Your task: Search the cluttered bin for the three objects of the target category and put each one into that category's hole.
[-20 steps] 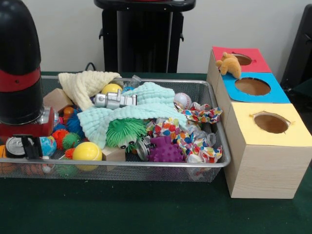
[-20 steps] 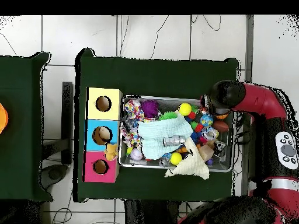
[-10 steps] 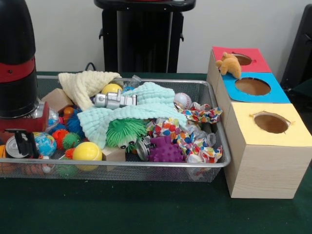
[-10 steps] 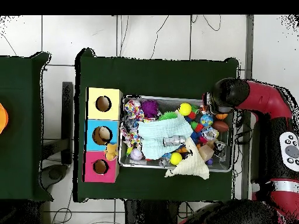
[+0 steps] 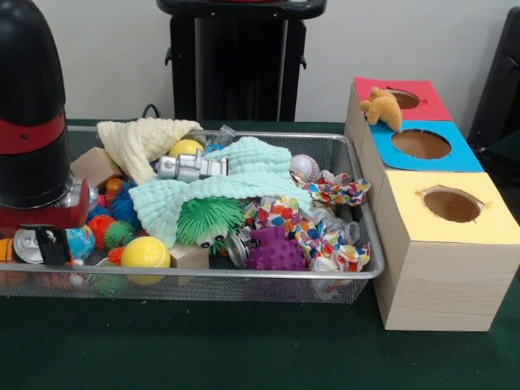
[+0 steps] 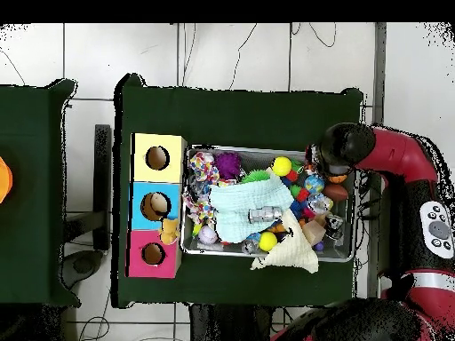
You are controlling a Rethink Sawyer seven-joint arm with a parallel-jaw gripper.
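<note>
The wire mesh bin (image 5: 244, 275) is full of clutter; it also shows in the overhead view (image 6: 267, 150). A tan-orange plush (image 5: 382, 108) lies on the red box top beside the red-topped hole (image 5: 404, 99), reaching over toward the blue top; it also shows from above (image 6: 169, 233) next to that hole (image 6: 153, 254). No other soft animal toy shows clearly in the bin. My gripper (image 5: 36, 244) hangs low in the bin's left end among balls and a can, far from the boxes. From above, the arm's wrist (image 6: 342, 146) hides it.
The blue-topped box (image 5: 421, 145) and yellow-topped box (image 5: 452, 205) stand beside the red one. In the bin lie a mint cloth (image 5: 244, 175), a cream cloth (image 5: 142, 138), a silver toy robot (image 5: 191, 167), green (image 5: 207, 218) and purple (image 5: 276, 250) spiky balls and a yellow ball (image 5: 145, 253).
The arm's end shifted slightly left and up over the bin's left end, then came back down. The plush and the clutter have not moved.
</note>
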